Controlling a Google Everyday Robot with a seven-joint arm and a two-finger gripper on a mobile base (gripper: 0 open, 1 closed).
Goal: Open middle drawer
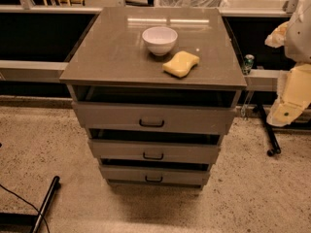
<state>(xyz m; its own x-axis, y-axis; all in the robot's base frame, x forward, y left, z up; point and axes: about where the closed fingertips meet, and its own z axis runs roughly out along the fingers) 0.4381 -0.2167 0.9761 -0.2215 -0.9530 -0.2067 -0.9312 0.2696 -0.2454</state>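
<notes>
The grey-beige cabinet (146, 52) stands in the middle of the camera view with three drawers. The middle drawer (116, 149) is the second one, with a small dark pull handle (153, 156). A dark gap shows above its front, as above the other two drawers. The top drawer (107, 116) sticks out furthest and the lowest drawer (121, 174) least. My arm is at the right edge, and its cream gripper (285, 111) hangs to the right of the cabinet, level with the top drawer, apart from every drawer.
A white bowl (159, 39) and a yellow sponge (181, 63) sit on the cabinet top. A can (248, 62) stands on the ledge behind on the right. A black wheeled stand leg (270, 137) is right of the cabinet. A black pole (46, 203) lies at the lower left.
</notes>
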